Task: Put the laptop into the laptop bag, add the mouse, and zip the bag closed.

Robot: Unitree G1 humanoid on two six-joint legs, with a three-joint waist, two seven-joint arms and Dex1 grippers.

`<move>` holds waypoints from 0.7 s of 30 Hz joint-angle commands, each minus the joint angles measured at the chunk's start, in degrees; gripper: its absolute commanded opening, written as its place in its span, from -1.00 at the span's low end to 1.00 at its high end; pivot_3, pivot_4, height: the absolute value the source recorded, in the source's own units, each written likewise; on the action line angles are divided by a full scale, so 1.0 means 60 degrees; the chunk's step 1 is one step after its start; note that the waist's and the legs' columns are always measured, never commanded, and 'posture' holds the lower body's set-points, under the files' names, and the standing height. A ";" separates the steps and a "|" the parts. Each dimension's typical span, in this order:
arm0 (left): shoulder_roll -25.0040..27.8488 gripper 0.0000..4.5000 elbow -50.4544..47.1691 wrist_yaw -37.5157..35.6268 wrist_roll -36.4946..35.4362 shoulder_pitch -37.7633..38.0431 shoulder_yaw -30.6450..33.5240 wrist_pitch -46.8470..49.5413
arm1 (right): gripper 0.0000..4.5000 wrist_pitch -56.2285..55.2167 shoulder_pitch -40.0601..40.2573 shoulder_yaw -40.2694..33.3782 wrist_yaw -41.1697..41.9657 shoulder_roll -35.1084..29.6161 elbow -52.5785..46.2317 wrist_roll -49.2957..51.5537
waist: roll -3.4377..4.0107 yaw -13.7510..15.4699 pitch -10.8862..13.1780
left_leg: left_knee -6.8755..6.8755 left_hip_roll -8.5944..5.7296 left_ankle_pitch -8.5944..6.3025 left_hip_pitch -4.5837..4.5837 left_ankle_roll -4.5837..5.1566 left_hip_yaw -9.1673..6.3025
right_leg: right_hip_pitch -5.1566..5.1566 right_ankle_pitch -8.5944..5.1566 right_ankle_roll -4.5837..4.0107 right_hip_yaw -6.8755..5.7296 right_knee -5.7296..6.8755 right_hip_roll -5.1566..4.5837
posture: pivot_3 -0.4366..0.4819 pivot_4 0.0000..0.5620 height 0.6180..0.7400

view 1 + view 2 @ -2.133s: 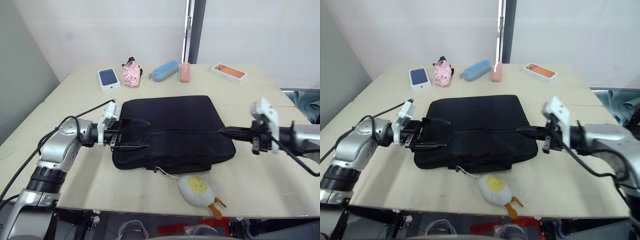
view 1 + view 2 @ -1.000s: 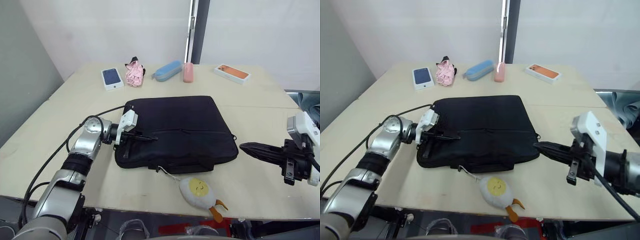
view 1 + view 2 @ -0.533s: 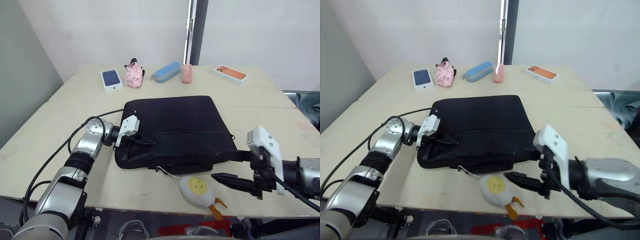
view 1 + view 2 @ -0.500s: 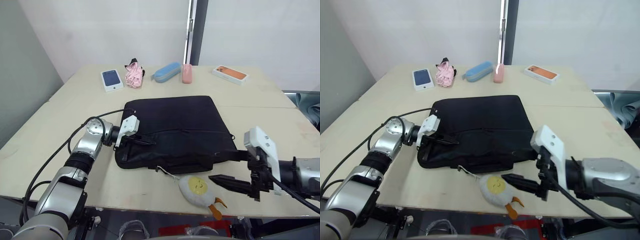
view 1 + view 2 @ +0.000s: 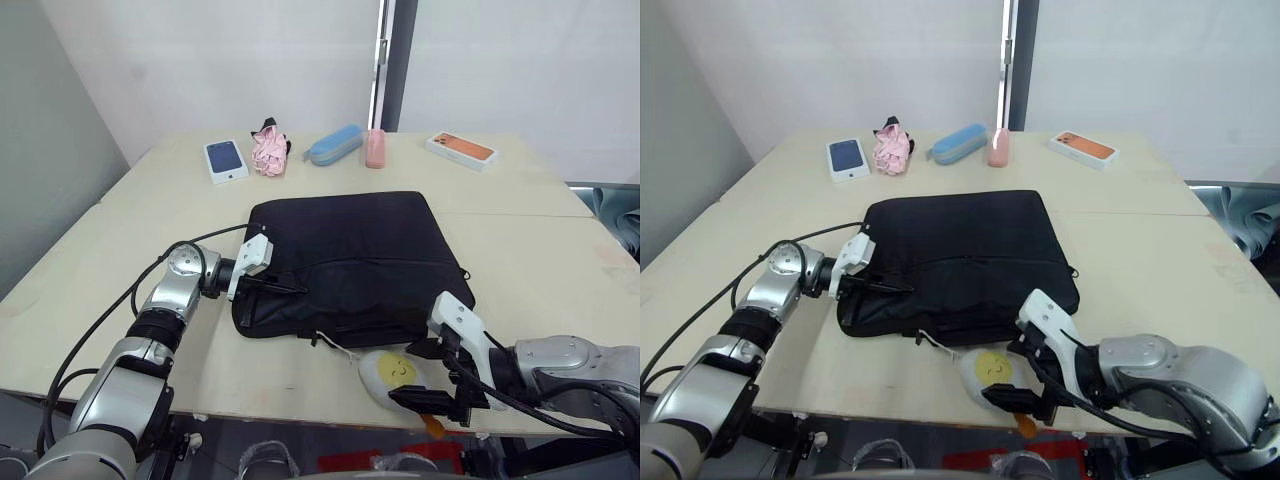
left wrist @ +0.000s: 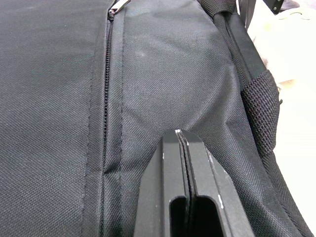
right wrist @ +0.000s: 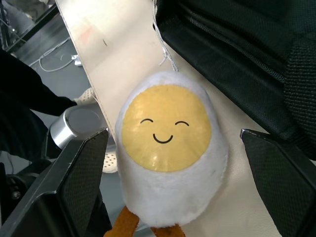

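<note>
One black woven-fabric laptop bag [image 5: 355, 262] lay flat at the middle of the pale table [image 5: 540, 250], its zip [image 6: 105, 103] running straight beside a ribbed webbing handle [image 6: 260, 106]. The left gripper [image 5: 272, 286], fingers pressed together, rested on the bag's left end. One fluffy white plush egg [image 7: 170, 148] with a round yellow smiling face sat at the table's front edge, between the spread fingers of the right gripper [image 7: 173, 187]. Two boxes, one blue pouch and one pink cloth lay along the far edge.
</note>
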 commanded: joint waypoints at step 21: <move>-0.0039 -1.00 0.1329 -0.0461 0.0609 0.0363 -0.0370 -0.0250 | -0.99 -0.0188 0.0525 0.0053 0.1057 0.0623 0.0522 -0.1213 | 0.0015 -0.0055 -0.0063 | 0.0001 -0.0010 -0.0008 0.0012 0.0021 0.0002 | 0.0005 0.0005 0.0008 0.0005 0.0007 -0.0013 | -0.05 -0.47 1.00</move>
